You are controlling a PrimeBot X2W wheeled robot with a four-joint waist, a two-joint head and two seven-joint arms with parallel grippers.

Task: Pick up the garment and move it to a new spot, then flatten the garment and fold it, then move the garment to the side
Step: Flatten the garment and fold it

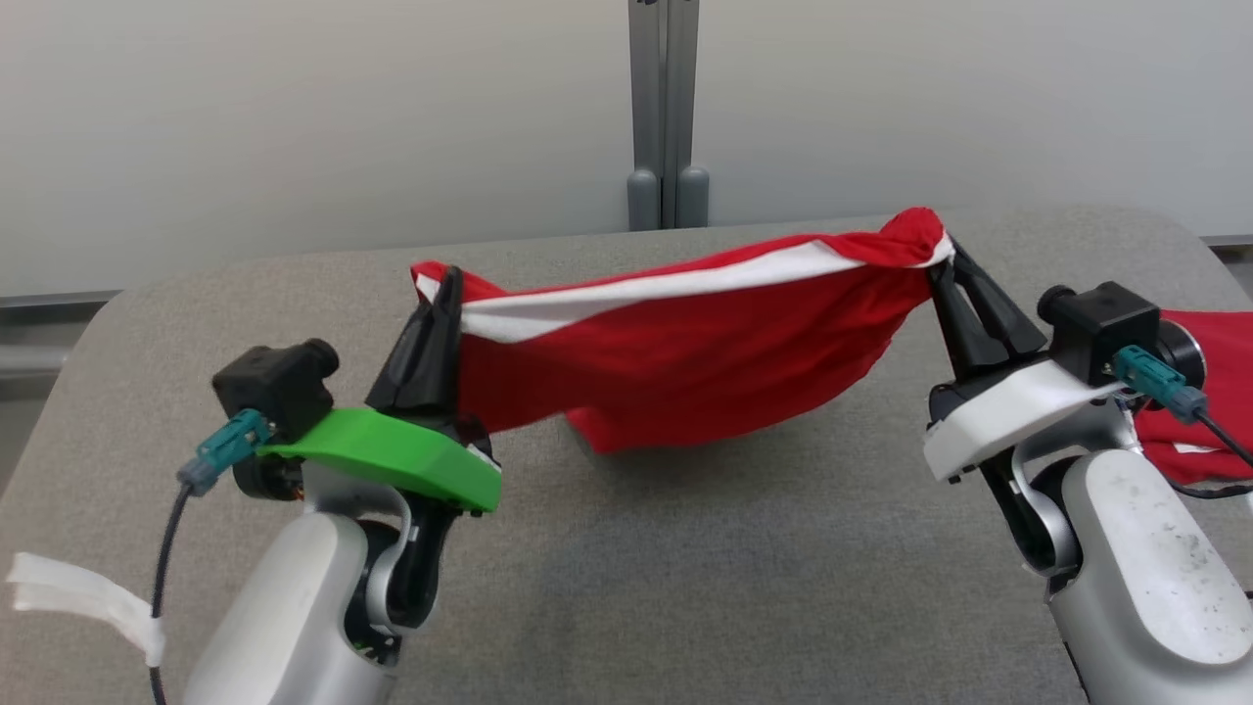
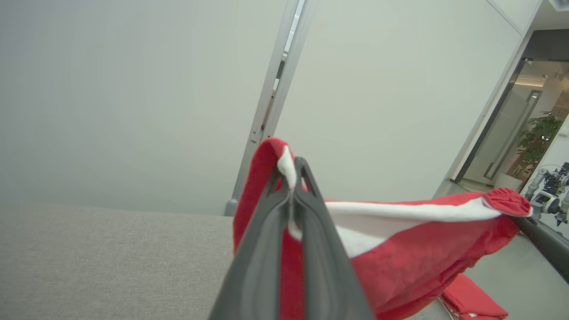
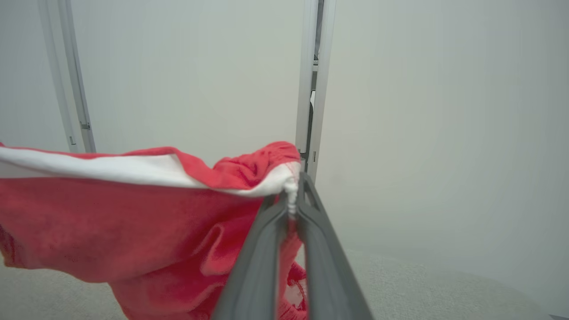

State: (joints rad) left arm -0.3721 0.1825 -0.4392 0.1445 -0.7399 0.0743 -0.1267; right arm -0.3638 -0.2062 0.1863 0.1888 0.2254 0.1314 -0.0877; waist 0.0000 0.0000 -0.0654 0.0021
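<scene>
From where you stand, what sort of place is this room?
Probably a robotics lab or office: pale partition wall panels joined by a grey metal post, a grey fabric-covered table, and, by a glass door, a potted green plant and another robot.

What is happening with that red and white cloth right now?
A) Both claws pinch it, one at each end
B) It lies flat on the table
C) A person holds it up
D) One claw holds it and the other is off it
A: the left gripper and the right gripper each clamp one end of the garment, which sags between them over the table.
</scene>
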